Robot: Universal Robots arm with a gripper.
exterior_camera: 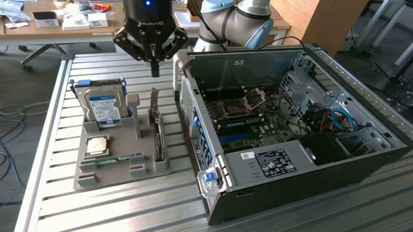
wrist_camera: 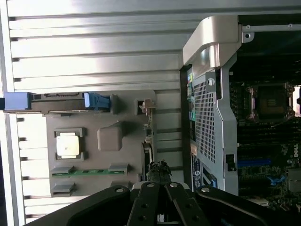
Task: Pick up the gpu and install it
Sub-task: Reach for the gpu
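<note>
Exterior view: gripper (exterior_camera: 154, 72) hangs above the grey parts holder (exterior_camera: 110, 176), fingers pressed together into one narrow tip, nothing between them. The gpu (exterior_camera: 158, 130) stands on its long edge in the holder's slot nearest the open computer case (exterior_camera: 258, 188), silvery bracket end uppermost at the far end. The closed fingertips sit directly above that far end, clearly apart from the card (no contact). Also in the holder: blue-labelled hard drive (exterior_camera: 103, 108) upright on the exterior view's left, a processor chip (exterior_camera: 96, 145) lying flat, and a green RAM stick (exterior_camera: 121, 158) in front of it. The holder rests on a slatted metal table (exterior_camera: 129, 208); the case lies just beside it on the exterior view's right, side panel off, motherboard (exterior_camera: 248, 116) exposed. Wrist view: looking straight down past the gripper (wrist_camera: 157, 181), fingers together. The gpu (wrist_camera: 149, 136) appears edge-on as a thin strip, in line with the fingertips and below them, between the holder's grey block (wrist_camera: 110, 139) and the case's perforated wall (wrist_camera: 205, 122).
</note>
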